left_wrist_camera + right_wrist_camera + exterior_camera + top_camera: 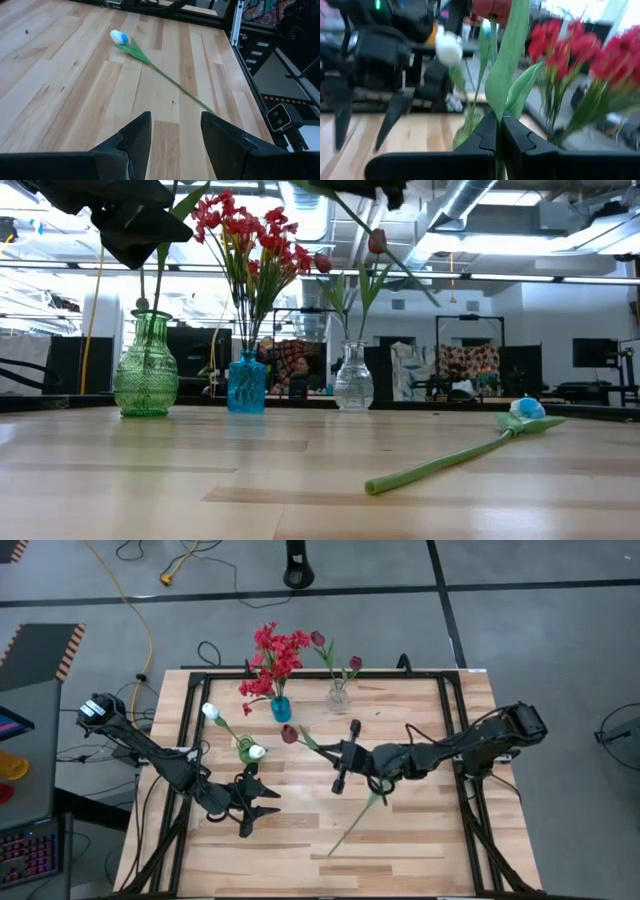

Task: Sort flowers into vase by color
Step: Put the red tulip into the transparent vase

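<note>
High view: right tool is clamped on a maroon tulip; light, flexible stem, grip mid-stem. Left tool, at 7 o'clock, gapes empty.

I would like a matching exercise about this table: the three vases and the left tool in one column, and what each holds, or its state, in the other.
1 green vase
2 blue vase
3 clear vase
4 left tool

a maroon tulips
b open, empty
c white tulips
d red blossoms

Pairs: 1-c; 2-d; 3-a; 4-b
</note>
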